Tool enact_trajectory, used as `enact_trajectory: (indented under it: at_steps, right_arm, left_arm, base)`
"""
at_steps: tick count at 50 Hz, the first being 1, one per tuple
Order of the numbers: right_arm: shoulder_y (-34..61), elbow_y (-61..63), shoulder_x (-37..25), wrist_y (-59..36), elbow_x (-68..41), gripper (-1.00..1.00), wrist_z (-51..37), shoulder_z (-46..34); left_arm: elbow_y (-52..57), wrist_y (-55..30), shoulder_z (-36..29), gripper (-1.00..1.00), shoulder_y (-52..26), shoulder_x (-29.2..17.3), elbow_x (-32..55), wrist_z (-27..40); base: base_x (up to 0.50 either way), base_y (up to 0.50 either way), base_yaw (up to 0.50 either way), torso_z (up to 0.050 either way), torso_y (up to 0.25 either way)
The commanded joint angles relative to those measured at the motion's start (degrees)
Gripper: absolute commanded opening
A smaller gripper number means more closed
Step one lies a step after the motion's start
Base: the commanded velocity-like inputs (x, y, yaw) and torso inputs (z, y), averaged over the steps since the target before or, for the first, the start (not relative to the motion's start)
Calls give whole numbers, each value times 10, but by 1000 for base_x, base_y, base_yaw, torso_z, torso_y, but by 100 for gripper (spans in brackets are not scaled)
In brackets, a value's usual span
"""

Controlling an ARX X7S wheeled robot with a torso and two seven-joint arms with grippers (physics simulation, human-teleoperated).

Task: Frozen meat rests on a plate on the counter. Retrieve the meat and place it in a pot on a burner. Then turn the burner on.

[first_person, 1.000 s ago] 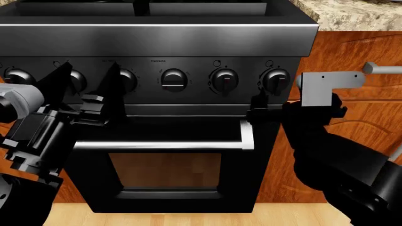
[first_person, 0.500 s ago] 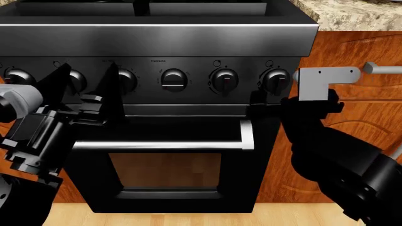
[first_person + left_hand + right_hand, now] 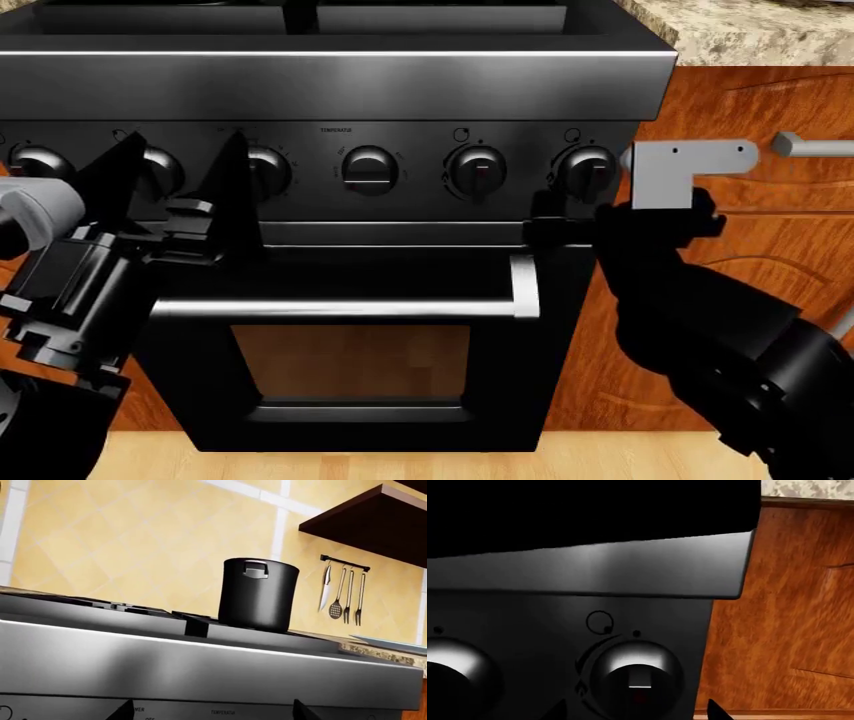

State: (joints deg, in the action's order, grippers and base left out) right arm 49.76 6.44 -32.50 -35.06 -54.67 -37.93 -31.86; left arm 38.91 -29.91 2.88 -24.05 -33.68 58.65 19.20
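**Both grippers at the stove's knob panel; pot on the burner**

Left wrist view: we see the black pot (image 3: 258,594), cylindrical with a small side handle, standing on the stove top grate. A knife, slotted spatula and fork hang on a wall rail (image 3: 344,562) beyond it. The plate (image 3: 389,644) edge shows on the speckled counter (image 3: 373,653). The panel print reads "TEMPERATURE", partly legible.

Head view: the left gripper (image 3: 183,185) has its dark fingers spread apart before the left knobs, holding nothing. The right gripper (image 3: 559,222) sits just below the rightmost knob (image 3: 586,169); we cannot tell its opening. The oven handle (image 3: 347,307) is brushed metal.

Right wrist view: two glossy knobs sit low in the frame, beside an orange-brown wooden cabinet (image 3: 780,615). The meat is nowhere visible.
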Motion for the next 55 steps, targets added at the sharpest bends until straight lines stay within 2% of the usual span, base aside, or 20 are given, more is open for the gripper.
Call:
enact_trajectory:
  at_steps: [1, 30, 31, 55]
  right_arm:
    - [10, -22, 9, 6, 11, 100, 12, -6]
    - [25, -72, 22, 18, 32, 100, 35, -18]
    - [25, -72, 22, 19, 35, -100, 34, -19]
    - [38, -67, 26, 11, 45, -100, 38, -34]
  left_arm:
    - [-1, 2, 0, 100, 1, -1, 0, 0]
    - [-4, 9, 1, 100, 8, -2, -2, 0]
    - [-4, 9, 1, 100, 9, -2, -2, 0]
    - [-4, 16, 4, 100, 14, -4, 1, -1]
  base:
    - [0, 0, 0, 0, 0]
    - [0, 0, 0, 0, 0]
    - [0, 0, 0, 0, 0]
    - [3, 1, 3, 0, 0]
